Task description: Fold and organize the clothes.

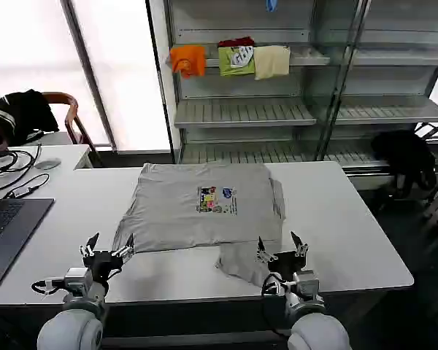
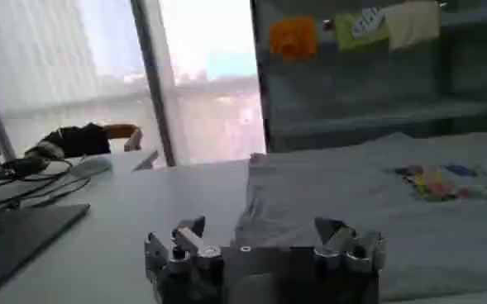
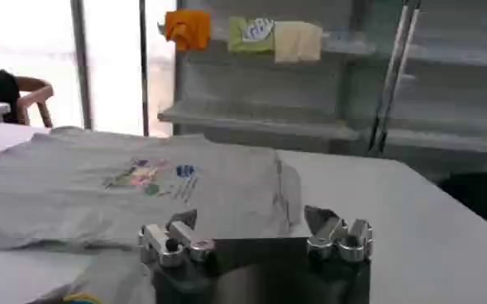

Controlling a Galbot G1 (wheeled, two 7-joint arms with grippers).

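A light grey T-shirt with a small multicoloured chest print lies spread on the white table, partly folded, one sleeve flap sticking out toward the front edge. My left gripper hovers open at the shirt's front left corner, nothing between its fingers. My right gripper stands open just right of the front flap, also holding nothing. In the left wrist view the shirt lies beyond the open left gripper. The right wrist view has the shirt beyond the open right gripper.
A laptop and cables occupy the table's left side. Behind the table stands a metal shelf with orange, green and cream folded garments. A black garment hangs at the right, a chair stands at the left.
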